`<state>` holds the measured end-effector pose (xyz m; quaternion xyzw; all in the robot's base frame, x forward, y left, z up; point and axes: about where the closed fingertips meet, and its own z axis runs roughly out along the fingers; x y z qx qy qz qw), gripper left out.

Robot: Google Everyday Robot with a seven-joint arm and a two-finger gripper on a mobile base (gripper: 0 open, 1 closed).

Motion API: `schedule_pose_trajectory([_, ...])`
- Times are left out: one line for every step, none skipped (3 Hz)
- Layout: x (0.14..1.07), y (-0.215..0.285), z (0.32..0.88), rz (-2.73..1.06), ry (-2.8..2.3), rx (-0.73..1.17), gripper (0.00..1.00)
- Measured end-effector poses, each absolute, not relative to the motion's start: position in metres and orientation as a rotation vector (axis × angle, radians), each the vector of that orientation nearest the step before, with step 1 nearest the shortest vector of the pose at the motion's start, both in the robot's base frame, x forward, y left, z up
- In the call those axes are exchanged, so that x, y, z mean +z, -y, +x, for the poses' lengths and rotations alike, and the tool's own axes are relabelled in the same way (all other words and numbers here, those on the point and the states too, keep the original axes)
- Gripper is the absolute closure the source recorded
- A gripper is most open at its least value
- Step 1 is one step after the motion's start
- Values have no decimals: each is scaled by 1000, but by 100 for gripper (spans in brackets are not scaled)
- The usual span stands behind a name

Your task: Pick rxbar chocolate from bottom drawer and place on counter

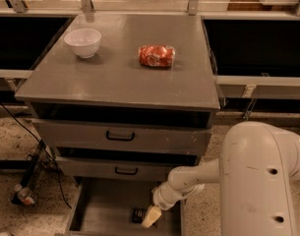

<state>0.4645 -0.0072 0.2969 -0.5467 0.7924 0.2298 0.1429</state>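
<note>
Hanging inside the open bottom drawer (105,208), our claw (150,217) sits just right of the rxbar chocolate (137,214); we cannot tell if it grips.

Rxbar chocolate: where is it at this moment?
In the camera view, the rxbar chocolate lies inside the open bottom drawer, at the lower middle of the picture; the gripper hangs close beside it, toward the picture's right.

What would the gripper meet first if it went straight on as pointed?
Probably the rxbar chocolate, or the bottom drawer floor right beside it. The gripper hangs at the bar's right edge, and depth is unclear.
</note>
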Motion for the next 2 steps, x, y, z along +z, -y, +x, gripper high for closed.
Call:
schedule_pose_trajectory([297,7,464,-1577,-2286,663,17])
schedule_pose_trajectory([296,7,465,-1568,-2289,659,13])
